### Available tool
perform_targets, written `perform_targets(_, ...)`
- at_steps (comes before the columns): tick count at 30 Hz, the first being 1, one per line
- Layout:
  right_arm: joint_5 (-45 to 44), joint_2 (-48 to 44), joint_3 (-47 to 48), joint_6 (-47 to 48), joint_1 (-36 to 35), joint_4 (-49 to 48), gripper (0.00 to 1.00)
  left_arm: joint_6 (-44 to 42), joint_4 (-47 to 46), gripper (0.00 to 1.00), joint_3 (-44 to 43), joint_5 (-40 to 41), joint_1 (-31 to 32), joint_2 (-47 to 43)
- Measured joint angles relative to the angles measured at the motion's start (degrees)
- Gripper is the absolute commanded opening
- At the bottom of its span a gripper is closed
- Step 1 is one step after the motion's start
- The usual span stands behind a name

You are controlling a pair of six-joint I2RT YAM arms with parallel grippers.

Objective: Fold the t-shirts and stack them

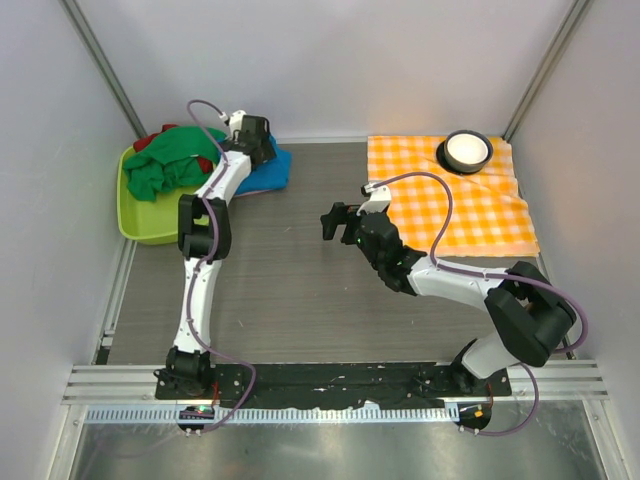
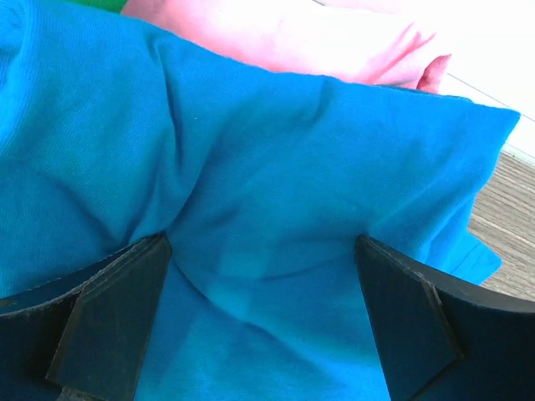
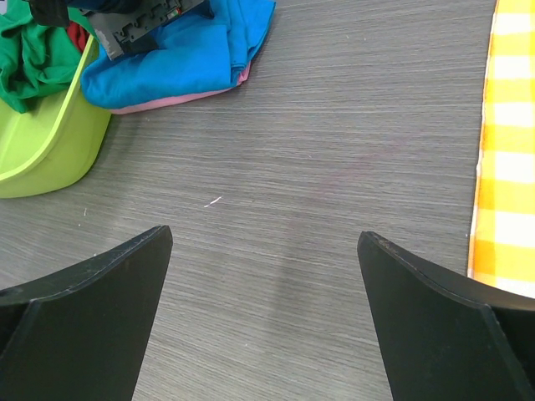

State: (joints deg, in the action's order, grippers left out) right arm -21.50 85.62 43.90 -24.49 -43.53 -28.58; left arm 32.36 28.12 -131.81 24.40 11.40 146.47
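Because the blue t-shirt (image 2: 276,167) lies right under my left gripper (image 2: 261,251), jaws open, I judge this gripper much nearer than the right gripper (image 3: 263,242), open too.

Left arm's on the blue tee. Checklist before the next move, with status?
1. Left jaws open: ok, spread wide.
2. Left jaws on the bright blue cloth t-shirt: ok, tips touch it.
3. Only blue between them: cannot tell; pink cloth t-shirt lies directly beneath.
4. Right jaws open, empty: ok, above the grey wood-grain table.
5. Green cloth t-shirt out of the way: ok, in lime plastic bin.
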Motion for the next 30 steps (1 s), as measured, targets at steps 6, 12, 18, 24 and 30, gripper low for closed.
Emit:
perform_targets(6, 0.0, -0.6, 0.0, -1.2, 0.0, 1.2, 1.0, 1.2, 2.7, 0.99, -2.3, -2.4, -0.5, 0.9)
perform_targets(12, -0.3, -3.4, -0.1, -2.4, 0.0, 1.7, 1.0, 1.4, 3.6, 0.99, -2.5, -3.5, 0.2, 0.9)
perform_targets(18, -0.5, -5.1, -0.6, -3.1, 0.0, 2.4, 1.0, 0.7, 3.9, 0.99, -2.1, -2.4, 3.1, 0.9)
perform_targets(24, -0.7, -7.8, -1.2, -3.1, 0.0, 4.2, 1.0, 0.9, 6.1, 0.99, -5.2, -2.8, 7.0, 2.4)
perform_targets(30, -1.1, -9.9, -1.9, -3.1, 0.0, 4.5, 1.0, 1.8, 6.5, 1.0, -7.2, -3.9, 9.6, 3.4)
